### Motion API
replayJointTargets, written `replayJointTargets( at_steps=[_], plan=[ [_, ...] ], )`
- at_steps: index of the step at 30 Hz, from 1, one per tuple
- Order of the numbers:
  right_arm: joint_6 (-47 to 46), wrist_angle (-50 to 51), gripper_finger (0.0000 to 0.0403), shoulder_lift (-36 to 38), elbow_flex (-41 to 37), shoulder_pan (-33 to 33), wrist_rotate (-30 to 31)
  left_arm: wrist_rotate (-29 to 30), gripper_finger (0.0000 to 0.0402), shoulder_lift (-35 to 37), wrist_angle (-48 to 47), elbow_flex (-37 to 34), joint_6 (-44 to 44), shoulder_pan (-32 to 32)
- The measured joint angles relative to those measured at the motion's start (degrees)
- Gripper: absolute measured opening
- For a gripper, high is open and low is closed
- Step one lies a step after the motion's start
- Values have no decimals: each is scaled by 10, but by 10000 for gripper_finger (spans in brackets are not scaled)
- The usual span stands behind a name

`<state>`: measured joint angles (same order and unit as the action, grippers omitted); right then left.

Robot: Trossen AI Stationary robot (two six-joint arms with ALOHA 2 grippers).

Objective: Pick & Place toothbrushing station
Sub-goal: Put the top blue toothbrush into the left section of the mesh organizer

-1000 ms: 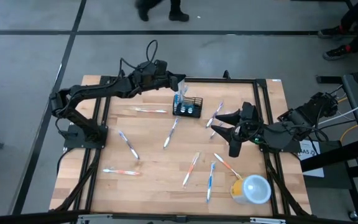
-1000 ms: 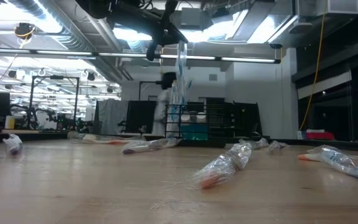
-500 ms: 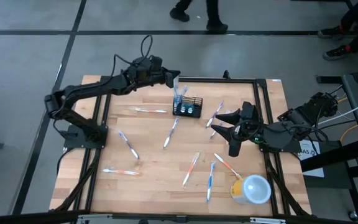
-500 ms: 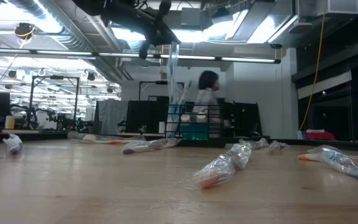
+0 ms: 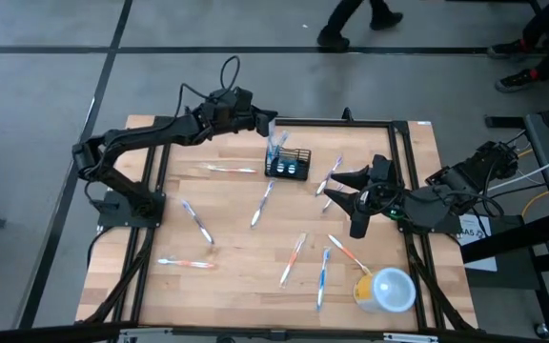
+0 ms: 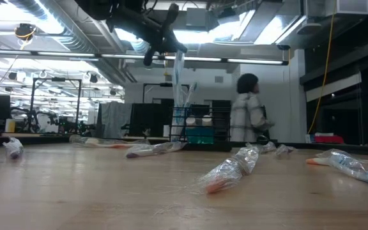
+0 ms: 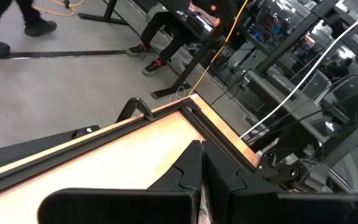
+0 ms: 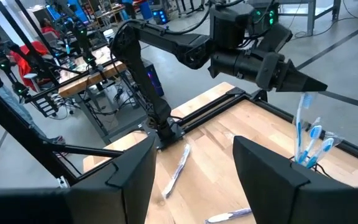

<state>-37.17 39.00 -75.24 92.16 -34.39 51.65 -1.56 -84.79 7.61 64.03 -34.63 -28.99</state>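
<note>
From above, the black mesh holder (image 5: 288,165) stands on the far half of the wooden surface (image 5: 236,257), a little right of centre, with toothbrushes upright in it. The left end effector (image 5: 269,123) hangs just above the holder's left end, its fingers pressed together on the top of a wrapped toothbrush (image 5: 274,143) that hangs down into the holder. The right end effector (image 5: 344,198) waits to the right of the holder, near the surface's right edge, its two fingers spread wide with nothing between them. Wrapped toothbrushes lie scattered flat across the surface, and a yellow cup (image 5: 386,290) with a pale lid sits at the near right corner. A person's legs (image 5: 355,15) cross the floor beyond the surface.

At table height, the holder (image 6: 200,128) stands in the middle distance, blue and white brushes rising from it. The left end effector (image 6: 168,42) comes down from above and grips the top of the clear-wrapped toothbrush (image 6: 179,80), whose lower end reaches down into the holder. A wrapped brush (image 6: 230,170) lies nearest the camera. A person (image 6: 249,115) stands in the room behind.

In the left wrist view, the dark fingers (image 7: 194,171) meet with no gap, above the edge of the surface (image 7: 142,152).

In the right wrist view, the arm's own fingers (image 8: 132,168) stand far apart and hold nothing. Farther off, the left end effector (image 8: 306,84) hovers over the upright toothbrushes (image 8: 309,140).
</note>
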Motion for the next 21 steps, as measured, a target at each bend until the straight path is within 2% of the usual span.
replayJointTargets(
  at_steps=[10,21],
  plan=[
    [-1,-4,217,0,0,0,7,-8,1,-44,17,0,0,4],
    [-13,-4,217,0,0,0,15,17,1,-45,-53,0,43,11]
  ],
)
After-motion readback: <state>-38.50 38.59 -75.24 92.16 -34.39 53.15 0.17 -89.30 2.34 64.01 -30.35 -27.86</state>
